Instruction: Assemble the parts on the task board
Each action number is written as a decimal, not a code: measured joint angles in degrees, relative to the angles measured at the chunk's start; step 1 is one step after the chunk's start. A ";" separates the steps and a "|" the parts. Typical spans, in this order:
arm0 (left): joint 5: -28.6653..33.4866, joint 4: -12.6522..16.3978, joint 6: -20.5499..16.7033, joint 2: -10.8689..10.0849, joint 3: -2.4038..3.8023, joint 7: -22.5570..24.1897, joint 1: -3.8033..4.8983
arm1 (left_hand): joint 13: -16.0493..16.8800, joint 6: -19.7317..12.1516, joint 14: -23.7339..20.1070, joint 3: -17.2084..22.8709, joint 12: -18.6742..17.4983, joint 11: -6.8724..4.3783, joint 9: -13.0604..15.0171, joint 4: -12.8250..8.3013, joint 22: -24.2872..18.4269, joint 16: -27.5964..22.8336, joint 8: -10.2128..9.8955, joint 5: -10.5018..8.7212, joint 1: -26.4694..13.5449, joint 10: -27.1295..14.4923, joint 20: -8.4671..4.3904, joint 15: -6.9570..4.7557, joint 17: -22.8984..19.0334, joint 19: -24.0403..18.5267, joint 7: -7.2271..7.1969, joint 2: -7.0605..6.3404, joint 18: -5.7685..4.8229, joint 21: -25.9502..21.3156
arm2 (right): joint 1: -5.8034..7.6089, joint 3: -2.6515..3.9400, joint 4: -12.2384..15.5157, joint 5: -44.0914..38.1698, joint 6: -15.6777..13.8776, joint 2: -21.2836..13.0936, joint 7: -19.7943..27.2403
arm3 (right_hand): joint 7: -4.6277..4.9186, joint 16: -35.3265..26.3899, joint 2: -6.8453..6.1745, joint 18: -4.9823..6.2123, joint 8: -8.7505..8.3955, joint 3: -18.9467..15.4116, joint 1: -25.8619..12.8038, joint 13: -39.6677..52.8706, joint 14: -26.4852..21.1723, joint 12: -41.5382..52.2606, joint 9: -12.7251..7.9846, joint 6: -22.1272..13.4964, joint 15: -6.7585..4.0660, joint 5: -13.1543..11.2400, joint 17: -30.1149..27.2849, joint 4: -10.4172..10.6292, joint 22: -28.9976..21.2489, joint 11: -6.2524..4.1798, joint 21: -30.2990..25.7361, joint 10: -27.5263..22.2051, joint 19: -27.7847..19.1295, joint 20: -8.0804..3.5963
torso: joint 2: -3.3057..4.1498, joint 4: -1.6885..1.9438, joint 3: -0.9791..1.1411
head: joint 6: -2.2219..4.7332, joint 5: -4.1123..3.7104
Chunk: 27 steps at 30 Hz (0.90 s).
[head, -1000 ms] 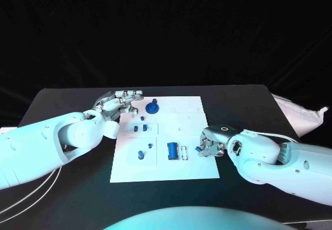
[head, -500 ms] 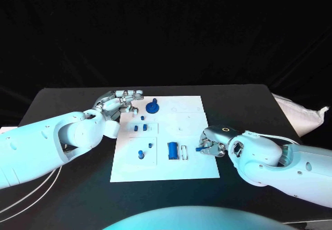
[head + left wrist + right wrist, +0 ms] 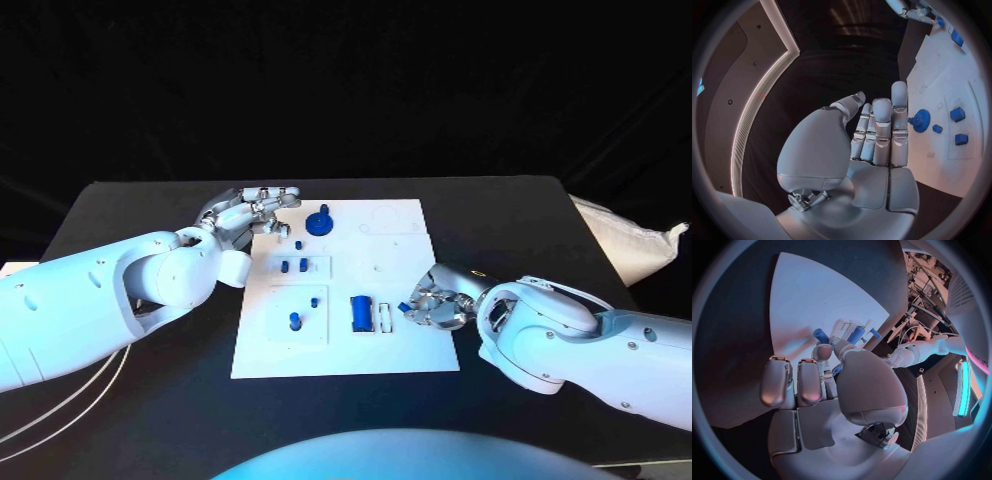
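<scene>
Since a second ago, we see the right hand [image 3: 437, 303] roll at the right edge of the white board [image 3: 397, 360], its silver fingers now curled toward the camera; the small blue piece seen at its fingertips earlier now sticks out between the thumb and fingertip in the right wrist view, so it seems to be pinched. Our left hand [image 3: 254, 211] has stayed at the board's far left corner, its jointed metal fingers straight, pressed side by side and holding nothing. Near them lies the toothed blue gear [image 3: 319, 221]. A blue rectangular block [image 3: 361, 314] sits mid-board beside a narrow slot, unmoved.
</scene>
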 measured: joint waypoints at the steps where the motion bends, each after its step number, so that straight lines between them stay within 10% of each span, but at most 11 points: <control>1: 0.00 0.00 0.00 0.00 0.00 0.00 0.00 | 0.00 0.00 0.00 0.00 0.00 0.00 0.00 0.00 0.00 0.00 0.00 0.00 0.00 0.00 0.00 0.00 0.00 0.00 0.00 0.00 0.00 0.00 | 0.00 0.00 0.02 1.12 -0.24 0.17 0.09 | -0.11 0.05 -0.36 0.00 0.00 0.19 -0.36 0.12 0.00 0.22 0.02 0.12 0.00 0.03 0.10 0.18 0.08 0.06 0.00 0.25 0.12 -0.12 | 0.00 0.00 -0.01 | -0.01 0.03; 27: 0.00 0.10 0.01 0.05 0.00 -0.05 0.00 | 0.00 0.00 0.00 0.00 0.00 0.00 0.00 0.00 0.01 0.00 0.00 0.00 0.24 0.00 0.00 0.00 -0.04 0.00 0.00 0.23 0.00 0.00 | 0.04 -0.01 -2.61 7.50 -0.97 5.05 -0.95 | -0.65 0.83 -2.03 0.00 1.02 -3.00 -8.11 4.37 0.21 4.50 2.38 1.51 -0.21 7.42 1.47 4.03 1.15 -0.21 0.68 2.43 0.61 -0.61 | 0.01 -0.02 0.01 | -0.15 0.38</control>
